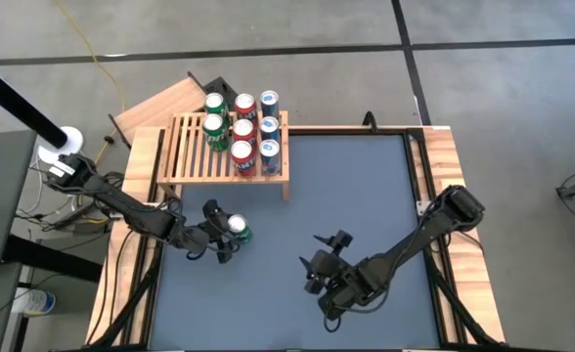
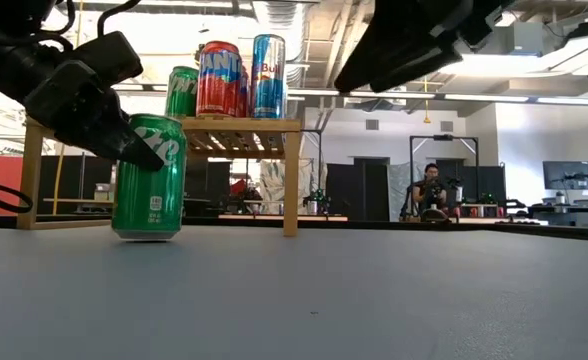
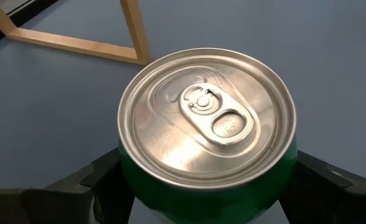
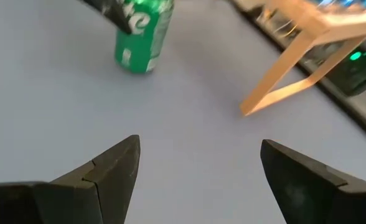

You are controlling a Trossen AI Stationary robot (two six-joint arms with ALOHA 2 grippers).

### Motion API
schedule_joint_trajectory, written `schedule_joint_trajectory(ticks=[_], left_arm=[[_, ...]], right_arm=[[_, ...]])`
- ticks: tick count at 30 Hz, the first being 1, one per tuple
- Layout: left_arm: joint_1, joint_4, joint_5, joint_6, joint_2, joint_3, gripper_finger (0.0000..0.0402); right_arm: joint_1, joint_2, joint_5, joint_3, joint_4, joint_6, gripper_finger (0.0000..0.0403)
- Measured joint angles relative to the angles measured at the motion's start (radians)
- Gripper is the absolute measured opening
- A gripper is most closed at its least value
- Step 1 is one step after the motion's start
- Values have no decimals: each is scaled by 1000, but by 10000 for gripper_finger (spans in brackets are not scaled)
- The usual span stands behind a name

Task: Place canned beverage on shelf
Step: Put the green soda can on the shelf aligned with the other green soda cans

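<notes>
Left of centre in the high view, a green can [image 1: 238, 228] stands on the grey table [image 1: 366, 186], below the shelf [image 1: 192, 156] and well apart from it. Left gripper [image 1: 231, 232] grasps it: in the left wrist view a dark finger [image 3: 102, 183] sits against each side of the can body, silver lid and pull tab facing the camera. Low view, left side: can looks a touch tilted, its base at or barely above the table; cannot tell which. Left arm reaches in from the left edge of the high view.

Shelf: light wood, slatted top, upper-left part of the table in the high view. Eight cans on it, packed toward its right end in three columns: two green cans [image 1: 213, 111], three red cans [image 1: 243, 127], three blue cans [image 1: 269, 124]. Left portion of the slats bare.

Right gripper [image 1: 315, 264] hangs lower centre of the high view, over bare table, well apart from the green can; fingers spread wide with nothing between them, seen clearly in the right wrist view. Right arm runs back toward the right table edge.

Low view, right background: a person [image 2: 431, 190] seated far across the room.
</notes>
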Motion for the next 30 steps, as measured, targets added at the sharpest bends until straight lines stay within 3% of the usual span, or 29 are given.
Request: schedule_joint_trajectory(ticks=[6, 9, 15, 30], left_arm=[[3, -26, -5, -38, 0, 0, 319], [3, -34, -12, -3, -1, 0, 342], [-1, -41, 92, 44, -1, 0, 353], [2, -41, 37, -13, -1, 0, 362]], right_arm=[[-24, 0, -97, 0, 0, -13, 329], [-25, 0, -97, 0, 0, -53, 329], [-24, 0, -97, 0, 1, -74, 329], [-24, 1, -99, 0, 17, -73, 329]])
